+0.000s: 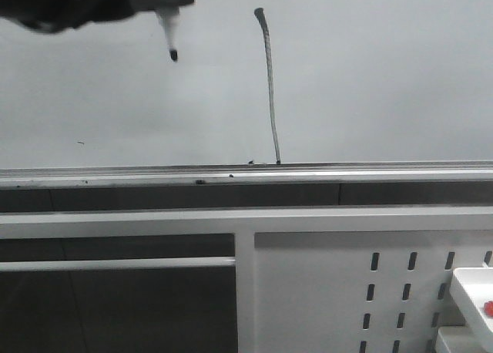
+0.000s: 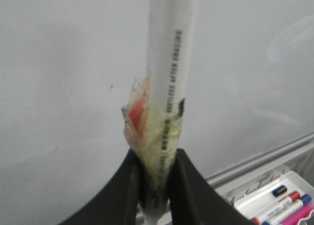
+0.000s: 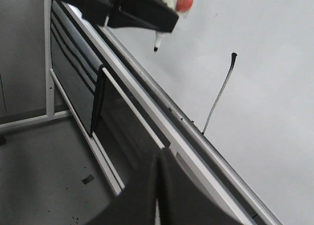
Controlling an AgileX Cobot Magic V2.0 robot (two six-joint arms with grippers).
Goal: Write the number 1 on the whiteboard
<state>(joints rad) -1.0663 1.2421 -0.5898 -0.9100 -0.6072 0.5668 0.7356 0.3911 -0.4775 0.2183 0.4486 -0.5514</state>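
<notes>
The whiteboard (image 1: 370, 83) fills the upper front view, with a silver rail (image 1: 246, 174) along its lower edge. The number 1 (image 1: 269, 83) is a thin dark, nearly vertical stroke with a small hook at its top; it also shows in the right wrist view (image 3: 218, 95). My left gripper (image 2: 156, 178) is shut on a white marker (image 2: 169, 58) wrapped in yellowish tape. The marker's black tip (image 1: 173, 55) hangs to the left of the stroke, just off the board. My right gripper (image 3: 160, 158) is shut and empty, low in front of the board's frame.
A white perforated panel (image 1: 323, 291) with slots stands below the rail. A white tray (image 2: 274, 200) with several markers sits below the board at the right, its corner in the front view (image 1: 474, 291). A small dark speck (image 1: 80, 143) marks the board at the left.
</notes>
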